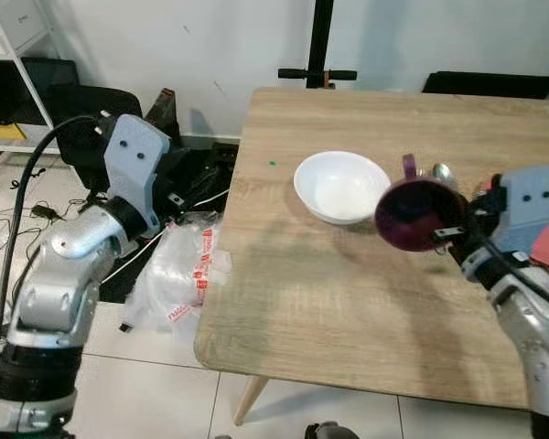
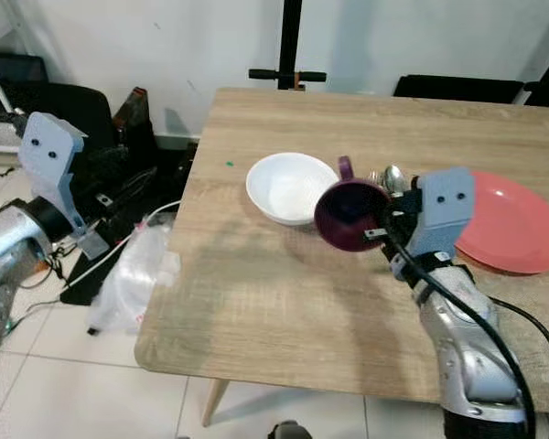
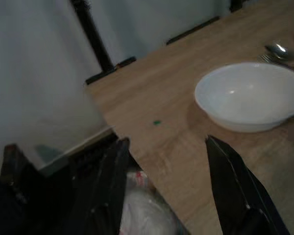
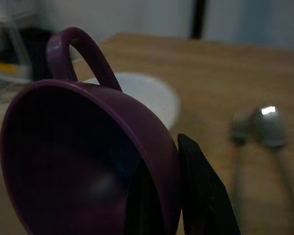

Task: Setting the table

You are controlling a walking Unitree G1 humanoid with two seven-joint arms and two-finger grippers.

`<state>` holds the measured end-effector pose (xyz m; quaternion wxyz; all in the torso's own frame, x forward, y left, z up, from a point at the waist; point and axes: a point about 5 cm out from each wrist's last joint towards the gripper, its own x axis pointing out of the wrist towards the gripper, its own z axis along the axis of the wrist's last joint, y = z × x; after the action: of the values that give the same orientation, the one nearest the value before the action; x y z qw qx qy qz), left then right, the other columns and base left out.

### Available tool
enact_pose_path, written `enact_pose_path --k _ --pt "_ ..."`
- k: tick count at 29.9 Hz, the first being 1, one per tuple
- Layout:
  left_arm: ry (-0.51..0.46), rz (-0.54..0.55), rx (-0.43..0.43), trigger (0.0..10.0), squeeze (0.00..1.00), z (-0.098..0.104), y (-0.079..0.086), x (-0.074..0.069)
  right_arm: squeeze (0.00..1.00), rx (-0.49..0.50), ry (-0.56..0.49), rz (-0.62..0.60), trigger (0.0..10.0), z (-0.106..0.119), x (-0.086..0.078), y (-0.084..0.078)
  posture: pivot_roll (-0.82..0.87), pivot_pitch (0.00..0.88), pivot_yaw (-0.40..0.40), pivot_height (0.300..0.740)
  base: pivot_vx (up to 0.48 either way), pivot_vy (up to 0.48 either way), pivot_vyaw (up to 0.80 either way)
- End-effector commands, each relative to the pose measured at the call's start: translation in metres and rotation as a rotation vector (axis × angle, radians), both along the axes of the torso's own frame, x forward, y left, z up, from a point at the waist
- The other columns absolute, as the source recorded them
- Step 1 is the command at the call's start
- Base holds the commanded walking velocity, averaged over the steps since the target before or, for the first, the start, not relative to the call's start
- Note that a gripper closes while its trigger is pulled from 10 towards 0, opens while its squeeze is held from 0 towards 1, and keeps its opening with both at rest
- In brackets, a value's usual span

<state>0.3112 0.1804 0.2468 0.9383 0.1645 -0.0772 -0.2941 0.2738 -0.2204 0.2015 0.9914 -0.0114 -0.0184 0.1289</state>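
Right gripper (image 2: 377, 222) fingers pinch the rim of a glossy purple mug (image 2: 350, 212), tipped on its side, loop handle up, held above the pale wood-grain counter (image 2: 284, 293). Just beside it sits a round white bowl (image 2: 290, 187); a metal fork and spoon and a coral-pink plate (image 2: 512, 229) lie nearby. Left gripper (image 3: 166, 191) hangs off the counter edge, fingers spread wide, holding nothing. Tiled floor has a crinkled plastic bag (image 1: 185, 274).

Even indoor light is brightening both head views, with soft shadows lying on the table (image 1: 348, 302). Both wrist views are looking dim and grainy, and the spoon (image 4: 267, 122) is blurring out of focus while glinting.
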Motion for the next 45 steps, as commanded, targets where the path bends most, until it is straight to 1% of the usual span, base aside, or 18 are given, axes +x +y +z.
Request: enact_pose_path --k 1,2,4,7,12,13,14,17,20,23,24,32,35,36,37,39,41,45 --pt "0.027 -0.072 0.038 10.0 0.0 0.0 0.0 -0.002 0.0 0.024 0.028 0.116 10.0 -0.001 -0.001 0.016 -0.12 0.075 0.105 0.74 0.0 0.0 0.0" --pt "0.027 -0.072 0.038 10.0 0.0 0.0 0.0 -0.002 0.0 0.024 0.028 0.116 10.0 -0.001 -0.001 0.016 -0.12 0.075 0.105 0.74 0.0 0.0 0.0" --pt "0.033 -0.128 0.092 10.0 0.0 0.006 0.004 -0.005 0.0 0.039 0.08 0.212 10.0 -0.004 0.007 0.034 -0.1 0.086 0.107 0.74 0.0 0.0 0.0" --pt "0.028 -0.162 0.151 10.0 0.0 0.015 0.012 -0.008 0.0 0.048 0.127 0.28 10.0 -0.004 0.023 0.049 -0.1 0.09 0.106 0.74 0.0 0.0 0.0" --pt "0.019 -0.163 0.17 10.0 0.0 0.021 0.016 -0.009 0.0 0.045 0.149 0.322 10.0 -0.001 0.032 0.054 -0.09 0.103 0.098 0.74 0.0 0.0 0.0" --pt "0.009 -0.158 0.179 10.0 0.0 0.026 0.019 -0.01 0.0 0.001 0.176 0.352 10.0 0.002 0.047 0.059 -0.08 0.106 0.09 0.74 0.0 0.0 0.0" --pt "0.009 -0.158 0.179 10.0 0.0 0.026 0.019 -0.01 0.0 0.001 0.176 0.352 10.0 0.002 0.047 0.059 -0.08 0.106 0.09 0.74 0.0 0.0 0.0" --pt "0.005 -0.157 0.181 10.0 0.0 0.027 0.02 -0.011 0.0 -0.04 0.237 0.379 10.0 0.0 0.065 0.064 -0.07 0.107 0.079 0.74 0.0 0.0 0.0" --pt "0.007 -0.158 0.182 10.0 0.0 0.026 0.02 -0.012 0.0 -0.049 0.254 0.419 10.0 0.001 0.067 0.068 -0.07 0.109 0.078 0.74 0.0 0.0 0.0" --pt "0.011 -0.159 0.184 10.0 0.0 0.025 0.02 -0.014 0.0 -0.058 0.285 0.556 10.0 0.01 0.069 0.081 -0.07 0.114 0.066 0.74 0.0 0.0 0.0" --pt "0.012 -0.156 0.181 10.0 0.0 0.025 0.02 -0.014 0.0 -0.089 0.286 0.573 10.0 0.011 0.072 0.083 -0.07 0.115 0.059 0.74 0.0 0.0 0.0" --pt "0.023 -0.151 0.167 10.0 0.0 0.018 0.018 -0.017 0.0 -0.152 0.305 0.674 10.0 0.012 0.076 0.091 -0.06 0.12 0.057 0.74 0.0 0.0 0.0" --pt "0.025 -0.151 0.164 10.0 0.0 0.018 0.018 -0.016 0.0 -0.172 0.312 0.678 10.0 0.009 0.077 0.093 -0.06 0.12 0.057 0.74 0.0 0.0 0.0" --pt "0.025 -0.15 0.162 10.0 0.0 0.017 0.017 -0.016 0.09 -0.184 0.32 0.679 10.0 0.007 0.079 0.093 -0.06 0.12 0.056 0.74 0.0 0.0 0.0" --pt "0.026 -0.15 0.161 10.0 0.0 0.017 0.017 -0.016 0.45 -0.192 0.328 0.683 10.0 0.006 0.08 0.094 -0.06 0.12 0.055 0.74 0.0 0.0 0.0" --pt "0.026 -0.148 0.159 10.0 0.0 0.017 0.017 -0.016 0.48 -0.199 0.333 0.686 10.0 0.005 0.082 0.094 -0.06 0.12 0.051 0.74 0.0 0.0 0.0" --pt "0.028 -0.144 0.156 10.0 0.0 0.016 0.017 -0.017 1.0 -0.215 0.336 0.679 10.0 0.005 0.084 0.093 -0.06 0.118 0.049 0.74 0.0 0.0 0.0" --pt "0.033 -0.142 0.147 10.0 0.0 0.013 0.016 -0.018 1.0 -0.22 0.314 0.644 10.0 0.009 0.089 0.089 -0.06 0.117 0.048 0.74 0.0 0.0 0.0"
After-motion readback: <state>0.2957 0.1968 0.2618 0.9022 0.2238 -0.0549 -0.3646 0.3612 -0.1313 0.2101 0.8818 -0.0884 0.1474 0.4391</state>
